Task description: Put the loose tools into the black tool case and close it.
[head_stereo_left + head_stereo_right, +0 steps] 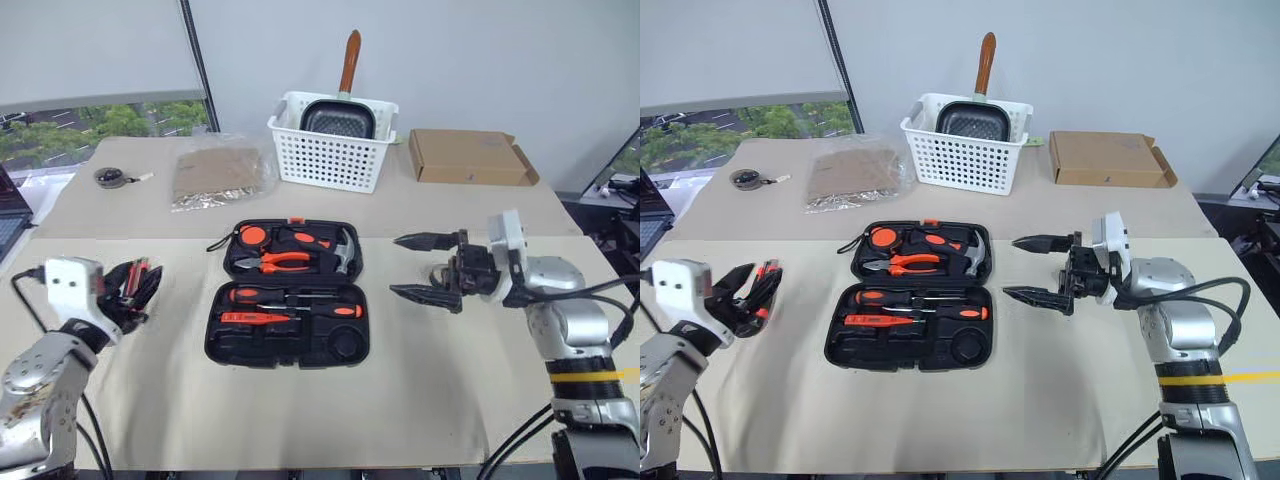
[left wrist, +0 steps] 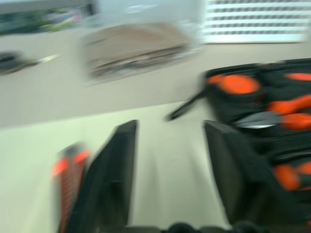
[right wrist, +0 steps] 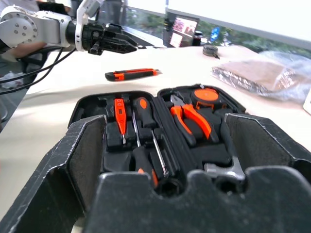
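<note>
Case [image 1: 287, 293] lay open, knife [image 3: 132, 74] loose left of it beside spread left claw [image 1: 138, 285]; right claw [image 1: 428, 268] gaped right of case, bare table [image 1: 430, 370] between.

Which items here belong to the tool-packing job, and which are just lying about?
Job: black tool case, open; orange-black utility knife, loose to the case's left; screwdrivers, already seated in the case.

Lying about: white basket holding a pan; cardboard box; plastic bag; dark disc with a tag.
</note>
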Controlling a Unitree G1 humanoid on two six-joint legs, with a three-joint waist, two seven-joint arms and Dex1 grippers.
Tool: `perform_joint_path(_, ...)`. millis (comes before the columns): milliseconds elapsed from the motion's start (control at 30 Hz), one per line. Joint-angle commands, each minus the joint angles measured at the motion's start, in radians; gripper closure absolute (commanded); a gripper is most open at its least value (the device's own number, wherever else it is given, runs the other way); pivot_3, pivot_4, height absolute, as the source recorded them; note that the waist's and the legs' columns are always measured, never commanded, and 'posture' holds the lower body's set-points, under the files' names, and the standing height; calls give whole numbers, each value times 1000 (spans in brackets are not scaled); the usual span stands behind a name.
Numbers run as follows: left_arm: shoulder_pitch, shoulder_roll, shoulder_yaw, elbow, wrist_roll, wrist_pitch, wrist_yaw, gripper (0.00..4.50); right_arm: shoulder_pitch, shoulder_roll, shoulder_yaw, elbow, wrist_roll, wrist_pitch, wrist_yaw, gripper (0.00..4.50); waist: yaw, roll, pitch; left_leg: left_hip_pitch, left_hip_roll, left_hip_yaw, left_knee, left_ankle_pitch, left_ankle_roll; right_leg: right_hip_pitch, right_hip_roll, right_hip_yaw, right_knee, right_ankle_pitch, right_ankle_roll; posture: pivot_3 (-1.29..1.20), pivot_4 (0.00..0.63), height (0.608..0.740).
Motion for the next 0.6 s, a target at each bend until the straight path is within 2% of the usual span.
perform_joint_path(33, 25, -23, 50, -27, 55, 24, 121, 455, -66, -6, -3, 78, -1, -50, 95, 0, 3, -1, 0, 0, 0, 0, 0, 0, 0, 0, 0, 0, 0, 0, 0, 0, 150, 700)
perform_joint_path(67, 27, -33, 60, -27, 56, 31, 146, 116, -80, -8, -2, 99, -3, -53, 110, 0, 6, -1, 0, 0, 0, 0, 0, 0, 0, 0, 0, 0, 0, 0, 0, 0, 150, 700)
perform_joint_path(100, 31, -44, 69, -31, 60, 48, 177, 30, -95, -10, 0, 117, -4, -54, 127, 0, 6, -1, 0, 0, 0, -1, 0, 0, 0, 0, 0, -1, 0, 3, -5, 0, 150, 700)
perform_joint_path(300, 60, -59, 39, -43, 56, 133, 212, 30, -130, -9, 11, 154, -20, -59, 171, 0, 2, -2, 0, -1, 0, 0, 0, 0, 0, -1, -1, 0, 0, 4, -6, 0, 150, 700)
perform_joint_path(600, -10, -31, -17, 68, 79, 185, 214, 30, -108, -8, 6, 112, -18, -43, 158, 0, 2, -2, 0, -1, 0, 0, 0, -3, -8, -1, 0, -1, 1, 2, -4, 0, 150, 700)
